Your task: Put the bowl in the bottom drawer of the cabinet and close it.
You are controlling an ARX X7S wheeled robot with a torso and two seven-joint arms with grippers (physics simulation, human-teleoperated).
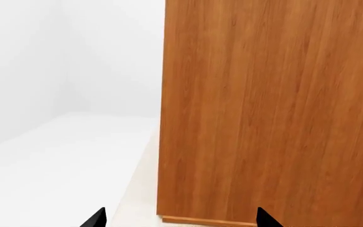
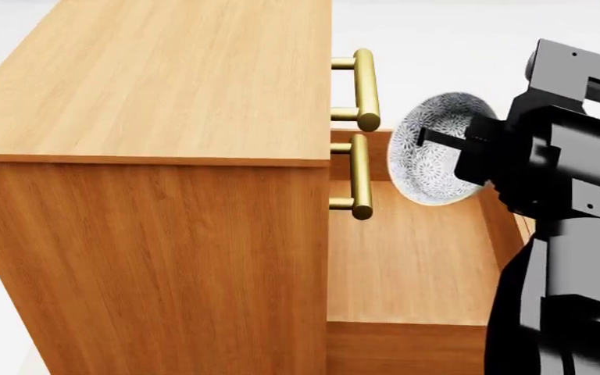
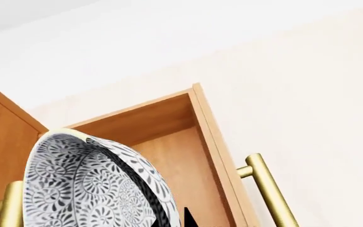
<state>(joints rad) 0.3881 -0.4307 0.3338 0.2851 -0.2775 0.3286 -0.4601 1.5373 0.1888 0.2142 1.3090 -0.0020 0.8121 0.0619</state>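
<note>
In the head view the honey-brown cabinet (image 2: pixel 154 94) fills the left. Its bottom drawer (image 2: pixel 415 266) is pulled out, with a bare wooden floor. My right gripper (image 2: pixel 455 150) is shut on the rim of the patterned bowl (image 2: pixel 430 148), which hangs tipped on its side above the drawer's back part. The right wrist view shows the bowl (image 3: pixel 87 184) close up over the drawer (image 3: pixel 168 156), one finger inside the rim and one outside. My left gripper (image 1: pixel 180 221) is open with nothing between its fingers, facing the cabinet's side panel (image 1: pixel 270 109).
Two upper brass handles (image 2: pixel 366 90) (image 2: pixel 361 176) stick out over the open drawer, near the bowl. The drawer's own handle (image 3: pixel 270 189) shows past its front wall. My black right arm (image 2: pixel 571 258) covers the drawer's right side. White floor (image 1: pixel 55 161) lies beside the cabinet.
</note>
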